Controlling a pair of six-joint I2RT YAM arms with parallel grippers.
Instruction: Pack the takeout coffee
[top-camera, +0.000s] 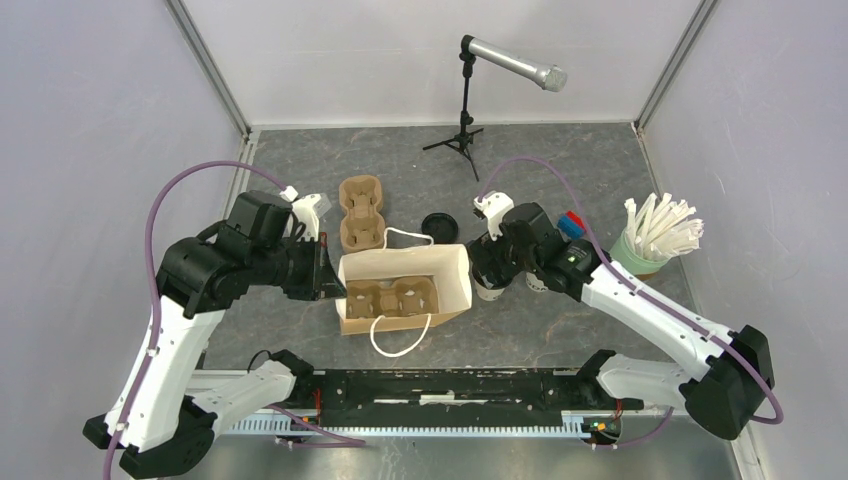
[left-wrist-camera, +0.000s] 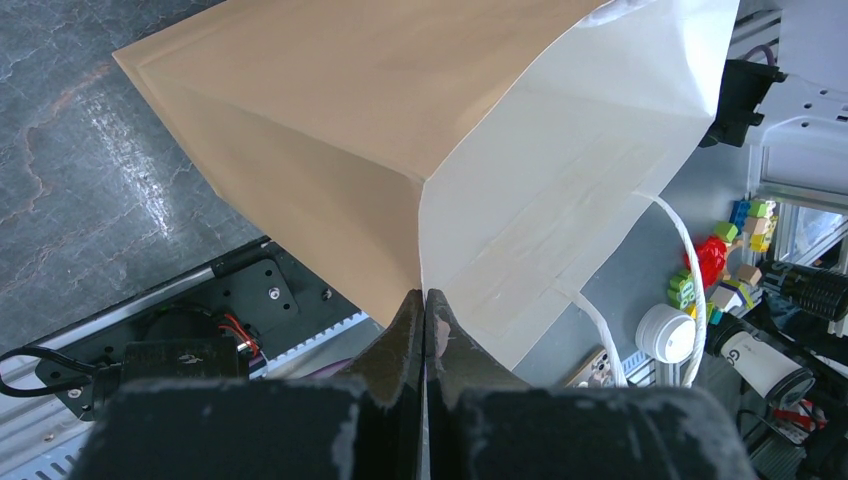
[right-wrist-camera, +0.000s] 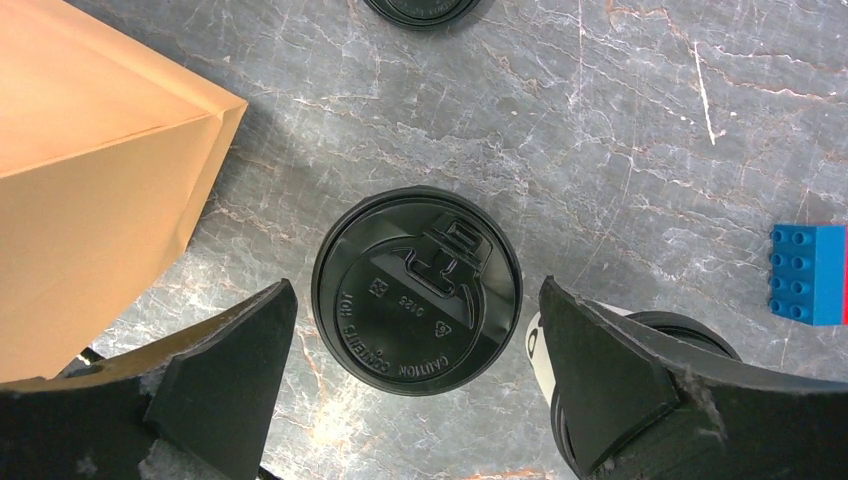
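Observation:
A brown paper bag (top-camera: 455, 262) stands open in the middle, with a brown cup carrier (top-camera: 392, 298) inside it. My left gripper (top-camera: 330, 282) is shut on the bag's left edge; in the left wrist view its closed tips (left-wrist-camera: 425, 296) pinch the bag's corner fold (left-wrist-camera: 420, 200). My right gripper (top-camera: 492, 262) hovers open just right of the bag. In the right wrist view it (right-wrist-camera: 415, 292) straddles a coffee cup's black lid (right-wrist-camera: 417, 290) from above without touching it. A second lidded cup (right-wrist-camera: 655, 335) stands behind the right finger (right-wrist-camera: 610, 360).
A second cardboard carrier (top-camera: 360, 212) lies behind the bag. A loose black lid (top-camera: 438, 223) sits near it. A green cup of straws (top-camera: 655, 238) and a blue brick (right-wrist-camera: 808, 273) are at the right. A microphone stand (top-camera: 464, 130) is at the back.

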